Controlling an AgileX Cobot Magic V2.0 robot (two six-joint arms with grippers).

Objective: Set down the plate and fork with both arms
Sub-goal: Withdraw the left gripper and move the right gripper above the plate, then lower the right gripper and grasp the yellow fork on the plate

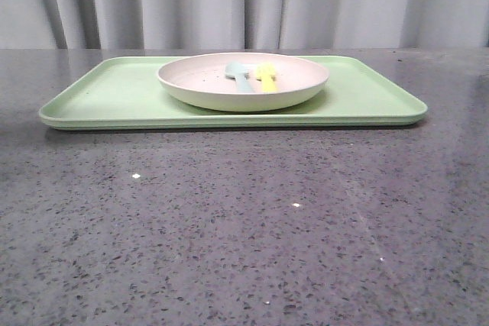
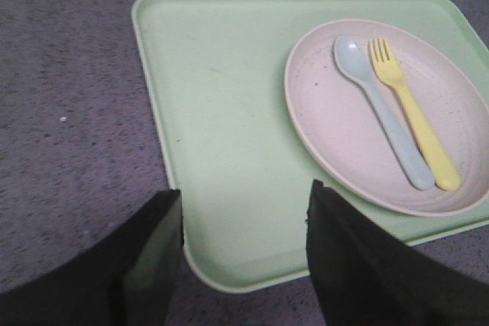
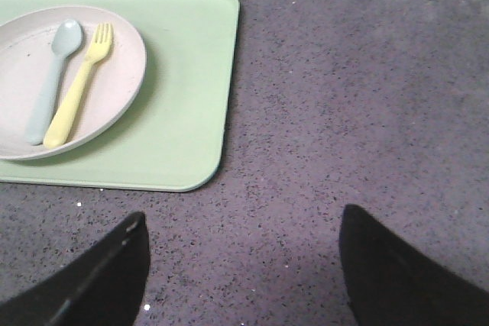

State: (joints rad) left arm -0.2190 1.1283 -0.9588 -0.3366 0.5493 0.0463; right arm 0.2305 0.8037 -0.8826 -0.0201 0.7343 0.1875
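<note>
Grey curtains (image 1: pixel 252 1) hang behind a dark speckled desk (image 1: pixel 244 227), and on it lies a flat light green tray (image 1: pixel 114 93), by far the biggest thing here. Sitting on the tray, toward its middle in the front view, is the plate (image 1: pixel 199 82), pale pinkish-cream with a raised rim. Inside the plate lie a light blue spoon (image 2: pixel 382 112) and the yellow fork (image 2: pixel 412 112), side by side and nearly touching, heads pointing the same way. The left claw (image 2: pixel 244 250) hovers released over the near corner of the tray, holding nothing; the right claw (image 3: pixel 243 265) hangs released over bare desk beside the tray, also empty. Nothing has been picked up yet, so I judge the reach to be the step in hand. To do it well, I would have one claw take the plate by its rim edge and the other pinch the fork's flat handle squarely, keeping clear of the spoon so close beside it. No brand, label or writing is readable anywhere.
</note>
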